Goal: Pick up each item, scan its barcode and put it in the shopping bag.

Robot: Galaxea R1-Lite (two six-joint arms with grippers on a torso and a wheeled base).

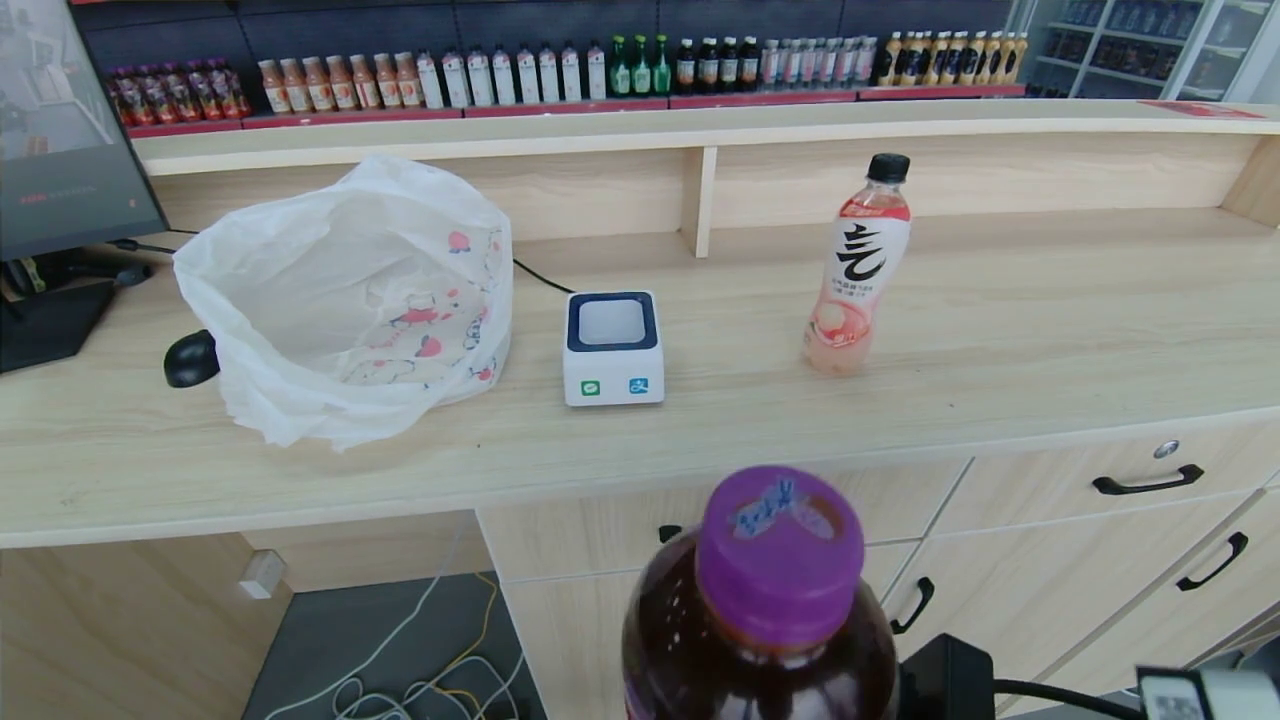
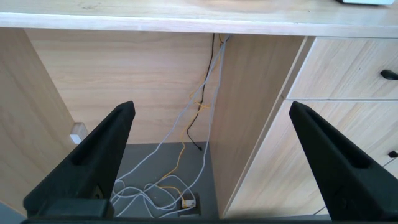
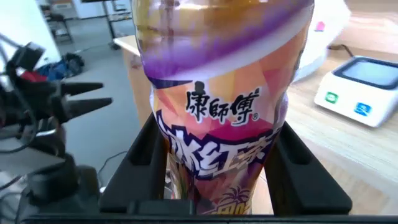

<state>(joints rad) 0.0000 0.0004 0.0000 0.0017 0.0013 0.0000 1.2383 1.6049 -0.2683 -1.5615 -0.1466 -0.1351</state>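
— Since the purple cap faces the head camera almost square on, is the dark bottle standing on end?

— Yes. Its long axis runs up and down, with the cap on top and the dark drink below. In the right wrist view its label faces the camera.

— What has hold of it?

— The right gripper. Its black fingers are closed against the bottle's body, one on each side, and the bottle fills the gap between them.

— Where is it compared with the counter?

— It is off the counter, on the robot's side of the front edge. It hangs in front of the drawers, a little to the right of the scanner's line.

— And on the counter itself?

— The scanner is a white box with its window facing up, near the middle. Just beside it on the left is the white shopping bag, its mouth open upward. A pink bottle with a black cap stands upright, well apart on the right. A monitor is at the far left.

— Does anything stand between the held bottle and the scanner?

— Only the counter's front edge and a bare strip of wood.

— And the left gripper?

— It is above counter level with its jaws spread wide and nothing between them. It faces the open bay where cables lie on the floor.
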